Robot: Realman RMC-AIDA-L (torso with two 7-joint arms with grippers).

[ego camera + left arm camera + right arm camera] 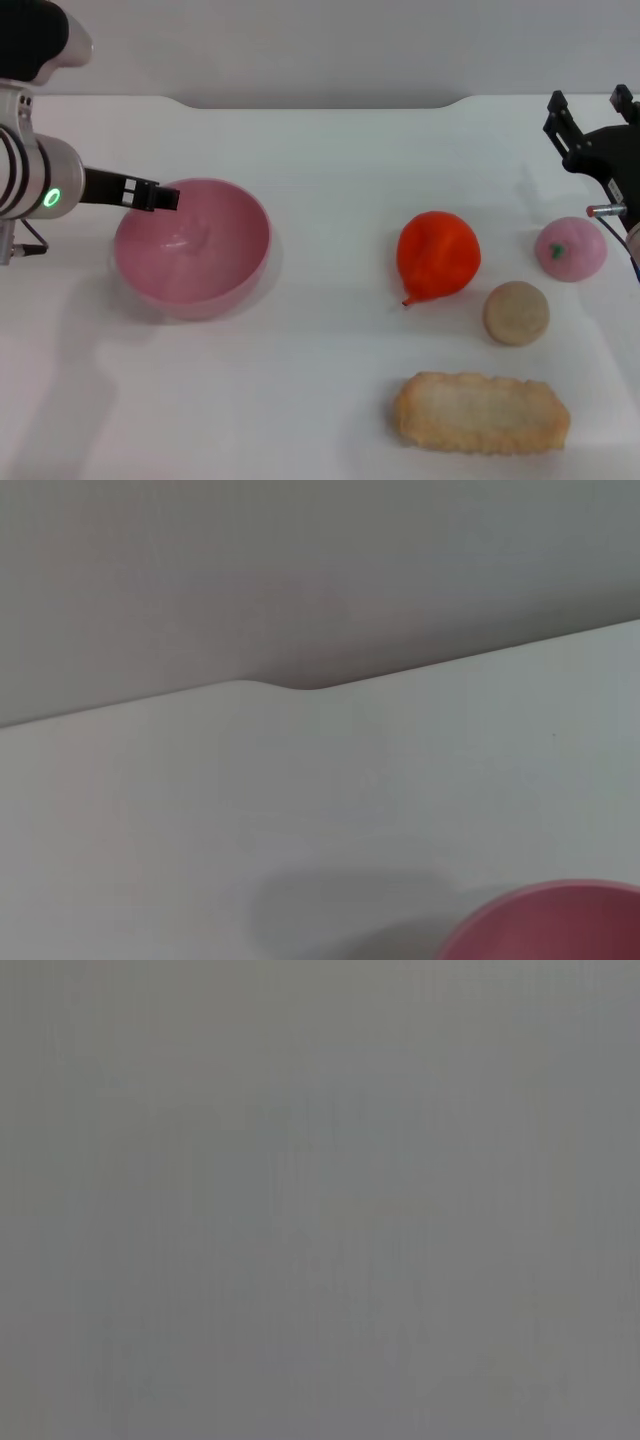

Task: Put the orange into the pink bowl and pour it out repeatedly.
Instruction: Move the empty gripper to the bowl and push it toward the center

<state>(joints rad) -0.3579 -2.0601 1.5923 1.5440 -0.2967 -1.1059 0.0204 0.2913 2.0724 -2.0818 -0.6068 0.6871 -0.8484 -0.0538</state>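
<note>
White tabletop [320,200]: left gripper [150,195] sits open at the glossy pale-pink plastic bowl's [215,290] rim; lumpy red-orange toy orange [438,255] lies apart; right gripper [590,115] spread wide

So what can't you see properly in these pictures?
- Right wrist view: plain grey all over, so nothing on the table shows there.
- Left wrist view: only a slice of the pink bowl; the picture's edge cuts off the rest, and the orange is out of view.
- Head view: the right gripper is cut off by the picture's edge.
- Head view: the left gripper sits at the bowl's rim; whether it touches the rim cannot be told.
</note>
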